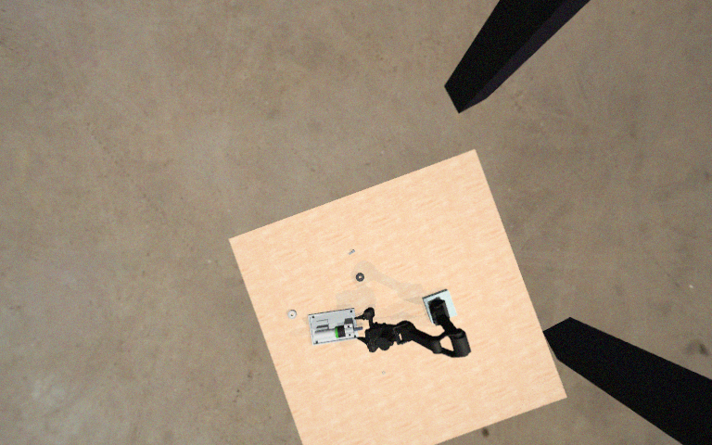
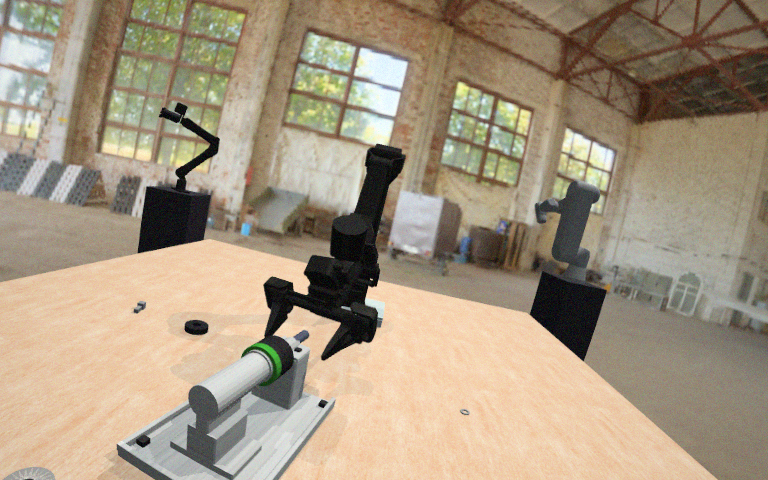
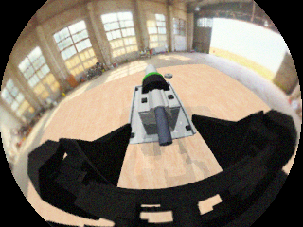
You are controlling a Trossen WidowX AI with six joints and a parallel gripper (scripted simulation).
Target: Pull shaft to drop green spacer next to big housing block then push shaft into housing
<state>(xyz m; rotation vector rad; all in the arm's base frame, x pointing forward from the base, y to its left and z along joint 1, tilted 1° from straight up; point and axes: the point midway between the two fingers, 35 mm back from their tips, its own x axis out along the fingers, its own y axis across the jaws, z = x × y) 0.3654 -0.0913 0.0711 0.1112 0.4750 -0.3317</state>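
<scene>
The dark blue shaft (image 1: 359, 328) (image 2: 301, 336) (image 3: 164, 128) sticks out of the grey upright block (image 2: 283, 387) (image 3: 147, 120) on the base plate (image 2: 303, 416) (image 3: 135, 135). The green spacer (image 1: 336, 332) (image 2: 277, 367) (image 3: 152, 74) is in line with it, between a black ring part (image 2: 286, 352) (image 3: 155, 83) and the light grey cylinder (image 1: 325, 334) (image 2: 232, 379). The shaft inside these parts is hidden. My gripper (image 1: 358, 327) (image 2: 295, 346) (image 3: 162, 121) is open and empty. Its fingers stand on either side of the protruding shaft end, apart from it.
A black ring (image 1: 356, 276) (image 2: 196, 331) and a small grey part (image 1: 351, 251) (image 2: 139, 306) lie on the table beside the fixture. A small washer (image 1: 383, 372) lies on the other side. A round grey piece (image 1: 289, 315) (image 3: 169, 76) lies beyond the plate's far end.
</scene>
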